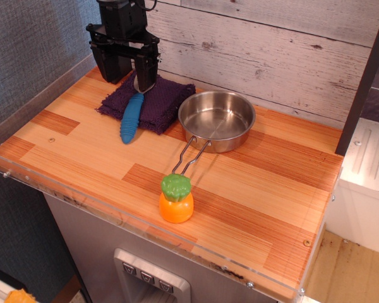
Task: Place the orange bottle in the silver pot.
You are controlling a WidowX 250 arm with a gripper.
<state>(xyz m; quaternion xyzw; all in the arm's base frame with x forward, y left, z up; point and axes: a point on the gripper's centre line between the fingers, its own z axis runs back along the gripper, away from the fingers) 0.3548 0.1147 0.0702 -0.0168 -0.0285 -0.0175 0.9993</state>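
A: Black tool [131, 71] hangs with fingers spread, empty, above the cloth [150, 101] and spoon [132, 117].

B: Bottle [176, 198] stands far forward on the bench [252, 208], touching the pot [216, 118] handle; a grab may nudge both.

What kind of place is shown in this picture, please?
Probably a toy kitchen set up for robot trials: a striped wooden counter against a whitewashed plank wall, holding a shiny round steel pot, a squat orange plastic bottle with a green cap and a purple cloth.
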